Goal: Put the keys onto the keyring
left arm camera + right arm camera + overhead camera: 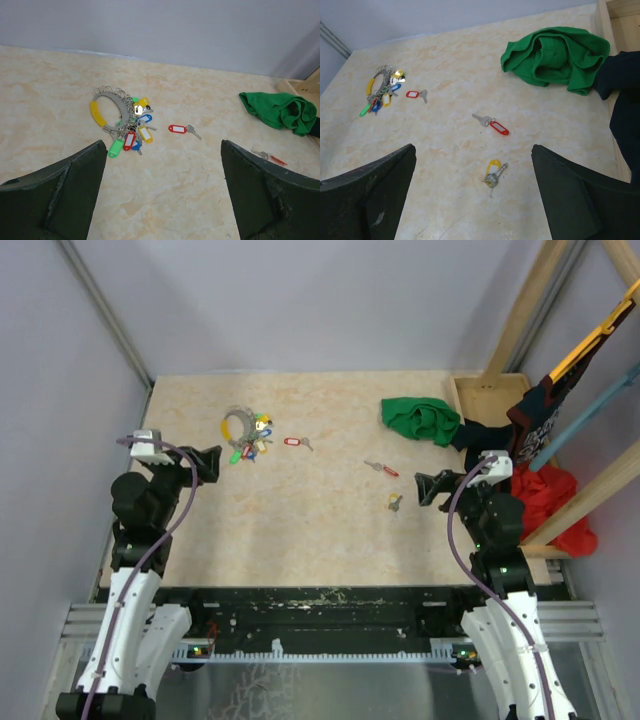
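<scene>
While both grippers stand wide open, holding nothing, task looks at first step: no key picked. Keyring (243,428) lies near left gripper (207,464); yellow-tagged key (395,502) loose near right gripper (428,487). Next move likely: low pinch on thin key.

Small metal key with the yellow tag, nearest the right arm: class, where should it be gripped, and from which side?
Probably grip the small metal key with the yellow tag across its bunched head end, straight down from above with the right gripper, fingers open: it lies flat on the tabletop, leaving no side edge exposed.
</scene>
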{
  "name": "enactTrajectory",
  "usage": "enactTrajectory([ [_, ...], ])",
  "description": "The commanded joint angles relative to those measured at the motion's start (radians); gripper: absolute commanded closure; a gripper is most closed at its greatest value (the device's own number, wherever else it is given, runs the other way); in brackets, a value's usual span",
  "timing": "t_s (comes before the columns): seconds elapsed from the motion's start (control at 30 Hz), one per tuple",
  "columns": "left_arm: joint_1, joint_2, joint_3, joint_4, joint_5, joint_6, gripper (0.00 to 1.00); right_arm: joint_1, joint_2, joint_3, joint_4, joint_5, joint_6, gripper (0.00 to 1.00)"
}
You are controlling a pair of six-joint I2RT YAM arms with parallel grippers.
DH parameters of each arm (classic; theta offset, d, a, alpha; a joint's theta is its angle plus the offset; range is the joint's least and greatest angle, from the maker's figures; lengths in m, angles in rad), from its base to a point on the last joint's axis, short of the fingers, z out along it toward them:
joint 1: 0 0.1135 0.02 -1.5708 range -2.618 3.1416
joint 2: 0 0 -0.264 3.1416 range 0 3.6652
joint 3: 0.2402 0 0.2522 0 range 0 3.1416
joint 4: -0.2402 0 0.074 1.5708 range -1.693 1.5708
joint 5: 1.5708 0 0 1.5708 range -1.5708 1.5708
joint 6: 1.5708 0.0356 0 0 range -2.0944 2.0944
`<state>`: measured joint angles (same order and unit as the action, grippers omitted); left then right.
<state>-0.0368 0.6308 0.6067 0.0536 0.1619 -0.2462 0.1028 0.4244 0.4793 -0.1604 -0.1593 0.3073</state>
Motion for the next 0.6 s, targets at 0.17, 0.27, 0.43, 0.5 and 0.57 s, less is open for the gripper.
enactTrajectory([
  [0.17,0.007,0.057,0.029,-0.012,-0.050,0.020,0.00,0.007,-0.009,0.000,0.060,0.054,0.016,0.01],
  [0.27,0.007,0.109,0.037,-0.013,-0.047,0.010,0.00,0.007,-0.034,-0.040,0.108,0.034,0.026,0.01],
  [0.43,0.006,0.251,0.085,-0.012,0.073,0.011,0.00,0.008,-0.083,-0.076,0.141,0.007,0.040,0.01],
  [0.5,0.007,0.338,0.128,-0.019,0.111,0.002,0.00,0.007,-0.077,-0.067,0.123,-0.006,0.018,0.01],
  [0.57,0.007,0.441,0.173,-0.023,0.148,-0.003,0.00,0.007,-0.074,-0.068,0.123,-0.025,0.009,0.01],
])
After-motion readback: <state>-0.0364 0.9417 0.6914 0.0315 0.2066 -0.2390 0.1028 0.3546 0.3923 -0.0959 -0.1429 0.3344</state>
